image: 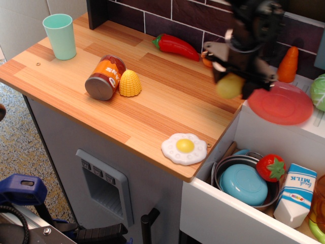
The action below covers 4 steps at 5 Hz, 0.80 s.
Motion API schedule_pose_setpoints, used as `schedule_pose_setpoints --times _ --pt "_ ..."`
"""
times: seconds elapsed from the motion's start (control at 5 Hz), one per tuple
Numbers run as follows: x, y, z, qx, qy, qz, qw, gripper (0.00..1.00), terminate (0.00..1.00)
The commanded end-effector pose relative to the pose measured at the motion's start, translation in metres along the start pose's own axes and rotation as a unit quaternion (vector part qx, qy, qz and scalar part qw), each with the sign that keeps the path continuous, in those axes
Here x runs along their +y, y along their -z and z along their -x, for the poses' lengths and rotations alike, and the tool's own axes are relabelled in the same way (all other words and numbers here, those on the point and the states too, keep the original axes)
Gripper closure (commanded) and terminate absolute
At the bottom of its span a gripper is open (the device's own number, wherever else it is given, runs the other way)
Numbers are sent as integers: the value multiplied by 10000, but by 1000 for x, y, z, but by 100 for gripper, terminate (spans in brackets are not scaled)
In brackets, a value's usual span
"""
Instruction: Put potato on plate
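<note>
My black gripper is shut on the pale yellow potato and holds it in the air above the right end of the wooden counter. The image of the arm is motion-blurred. The pink-red plate lies on the white ledge just to the right of the gripper, with nothing on it. The potato hangs left of the plate's rim, apart from it.
On the counter lie a tipped orange can, a yellow corn piece, a fried egg, a teal cup, and a red pepper. A carrot stands behind the plate. The open drawer holds a blue dish in a pot, a tomato and a milk carton.
</note>
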<state>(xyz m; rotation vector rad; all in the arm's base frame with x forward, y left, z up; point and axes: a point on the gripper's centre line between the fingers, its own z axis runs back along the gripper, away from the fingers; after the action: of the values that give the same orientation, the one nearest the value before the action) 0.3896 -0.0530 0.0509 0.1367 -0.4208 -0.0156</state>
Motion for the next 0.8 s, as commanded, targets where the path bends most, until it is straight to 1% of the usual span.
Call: schedule_pose_setpoints --times 0.0,0.2,0.4,0.6 --pt "-19 -30 -21 -706 -114 -142 9973 100 0" --pt "-24 -30 -25 -885 -142 -17 9960 100 0" --pt "-27 -29 -25 -925 -105 69 9956 100 0" --pt "-30 -24 -29 -1020 -12 266 9944 0 0"
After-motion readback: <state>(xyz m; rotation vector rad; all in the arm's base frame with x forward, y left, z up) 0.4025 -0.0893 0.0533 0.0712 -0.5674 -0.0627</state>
